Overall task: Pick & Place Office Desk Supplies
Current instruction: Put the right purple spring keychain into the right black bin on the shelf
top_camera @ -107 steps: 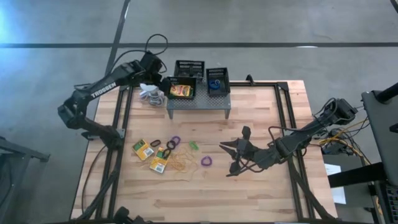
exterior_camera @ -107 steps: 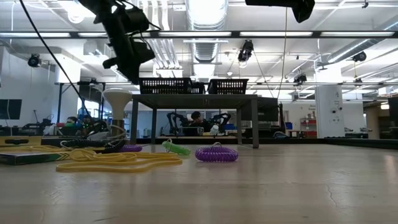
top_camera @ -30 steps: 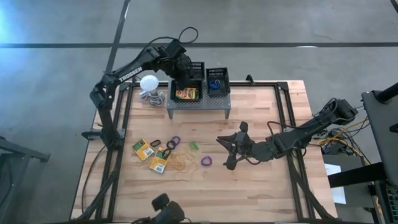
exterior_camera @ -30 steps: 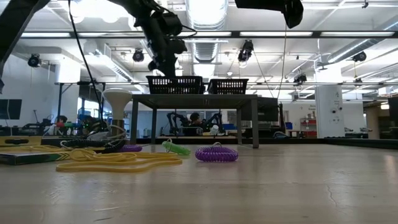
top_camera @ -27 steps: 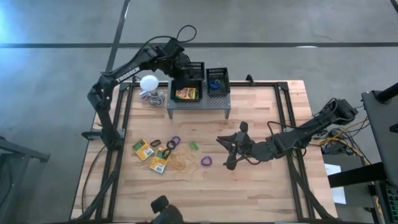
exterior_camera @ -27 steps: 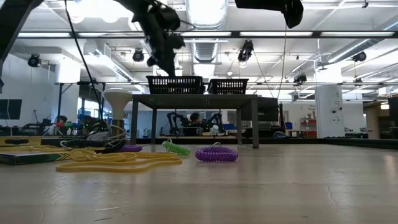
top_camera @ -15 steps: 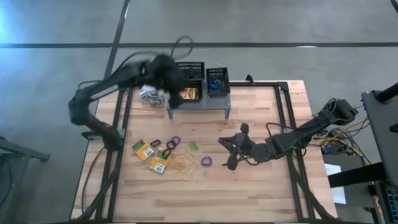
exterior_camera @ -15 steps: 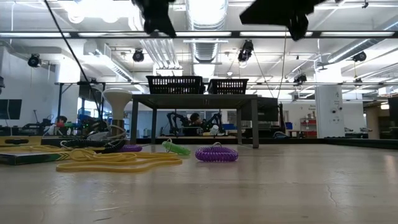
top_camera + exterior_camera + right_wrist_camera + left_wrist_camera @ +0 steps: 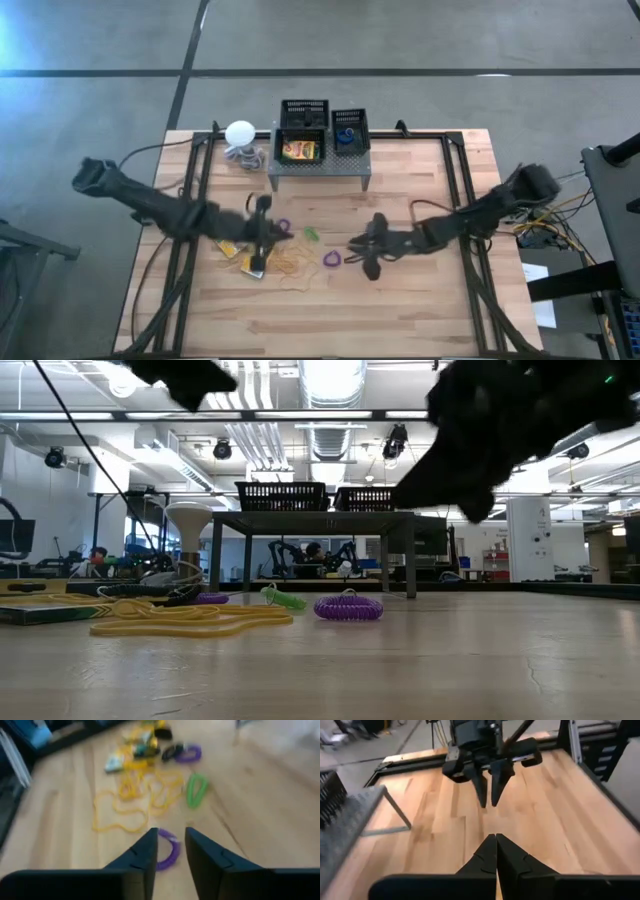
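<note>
Hovering our right gripper [image 9: 168, 851], fingers parted and empty, we see the purple ring [image 9: 167, 854] lying flat on the table [image 9: 420, 300] just ahead between them, nearer this arm, while our left gripper [image 9: 262, 226] hangs shut over the yellow-and-green boxes [image 9: 243, 250].

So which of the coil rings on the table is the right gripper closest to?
The purple ring lying alone, just ahead of the right gripper. The green ring and the other purple ring lie farther off, toward the rubber bands.
</note>
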